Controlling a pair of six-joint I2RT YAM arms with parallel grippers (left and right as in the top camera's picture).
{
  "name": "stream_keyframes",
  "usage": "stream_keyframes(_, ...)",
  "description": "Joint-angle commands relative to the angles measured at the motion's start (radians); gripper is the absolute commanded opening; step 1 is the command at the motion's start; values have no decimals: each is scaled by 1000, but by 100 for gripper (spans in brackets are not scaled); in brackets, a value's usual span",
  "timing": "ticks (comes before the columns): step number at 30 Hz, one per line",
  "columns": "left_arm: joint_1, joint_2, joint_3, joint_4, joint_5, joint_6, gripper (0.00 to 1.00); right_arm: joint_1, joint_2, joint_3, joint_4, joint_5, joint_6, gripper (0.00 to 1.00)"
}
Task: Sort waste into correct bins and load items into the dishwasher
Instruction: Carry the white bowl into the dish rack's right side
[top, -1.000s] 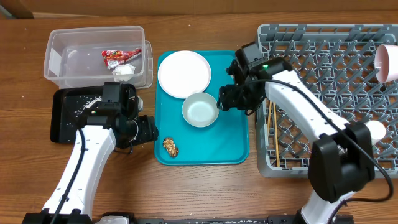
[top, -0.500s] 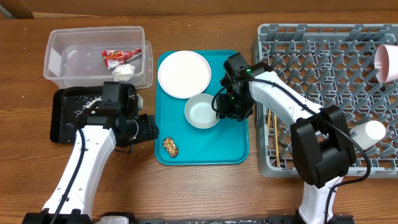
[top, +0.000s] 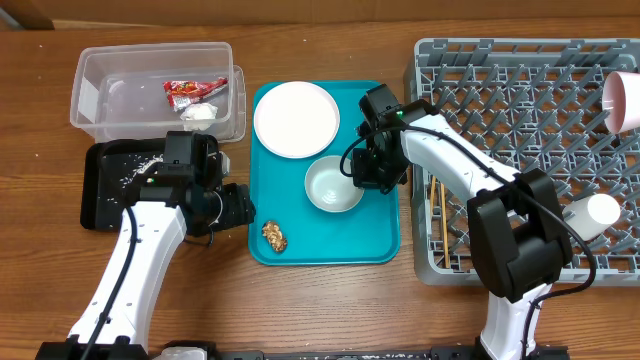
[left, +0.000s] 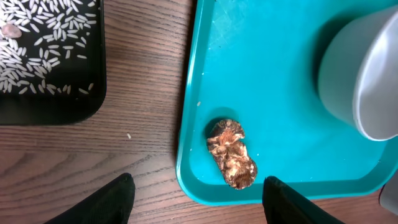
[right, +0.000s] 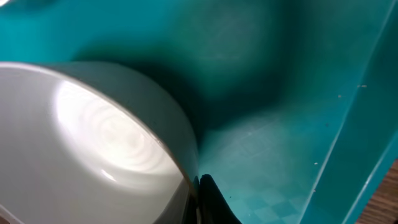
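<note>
My right gripper (top: 358, 172) is shut on the right rim of a white bowl (top: 334, 186) on the teal tray (top: 375, 235). In the right wrist view the black fingertips (right: 208, 202) pinch the bowl (right: 93, 143) wall. A round white plate (top: 295, 119) lies behind it. My left gripper (top: 240, 207) stands open over the tray's near left edge. Just ahead of its fingers (left: 112, 202) a brown food lump (left: 232, 154) lies on the tray. The clear tub (top: 95, 95) holds a red wrapper (top: 192, 90) and a white tissue (top: 200, 114). Loose rice (left: 43, 43) lies in the black tray (top: 105, 205).
The grey dish rack (top: 520, 90) fills the right side. It holds wooden chopsticks (top: 437, 205) at its left edge, a pink plate (top: 624, 100) and a small white cup (top: 590, 212) at the far right. Bare wooden table lies in front of the trays.
My right gripper moved down to the bowl and shut on its rim. The bowl slid slightly towards the tray's near right. The left arm stayed still.
</note>
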Motion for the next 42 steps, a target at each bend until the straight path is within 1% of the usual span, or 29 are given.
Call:
stream_keyframes(1, -8, -13, 19, 2, -19, 11, 68, -9, -39, 16, 2, 28, -7, 4)
stream_keyframes(4, -8, -13, 19, 2, -21, 11, 68, -17, -130, 16, -1, 89, -19, 4)
stream_keyframes(6, -8, -13, 19, 2, -24, 11, 69, -31, -231, 16, 0, 183, -29, 4)
stream_keyframes(7, -8, -13, 19, 2, -24, 11, 69, -49, -296, 16, 2, 278, -29, 4)
stream_keyframes(10, -8, -13, 19, 9, -24, 11, 69, -101, -413, 16, 37, 502, -35, 4)
stream_keyframes(14, -8, -13, 19, 16, -24, 11, 69, -225, -483, 16, 134, 708, -190, 4)
stream_keyframes(16, -8, -13, 19, 16, -24, 11, 69, -320, -481, 15, 203, 844, -250, 4)
stream_keyframes(19, -8, -13, 19, 17, -27, 11, 70, -389, -476, 15, 279, 951, -281, 4)
stream_keyframes(21, -8, -13, 19, 19, -27, 11, 70, -436, -474, 14, 342, 1005, -310, 4)
stream_keyframes(24, -8, -13, 19, 24, -27, 11, 70, -509, -456, 14, 447, 1056, -444, 4)
stream_keyframes(26, -8, -13, 19, 24, -27, 11, 70, -545, -425, 14, 488, 1128, -480, 4)
stream_keyframes(29, -8, -13, 19, 24, -27, 11, 70, -584, -368, 14, 505, 1200, -480, 4)
stream_keyframes(32, -8, -13, 19, 24, -27, 11, 70, -603, -315, 14, 510, 1237, -479, 4)
stream_keyframes(35, -8, -13, 19, 24, -27, 11, 70, -608, -234, 14, 550, 1308, -480, 4)
stream_keyframes(39, -7, -13, 19, 27, -27, 11, 71, -608, -165, 14, 565, 1352, -479, 4)
stream_keyframes(42, -8, -13, 19, 39, -27, 11, 72, -604, -122, 14, 550, 1347, -464, 4)
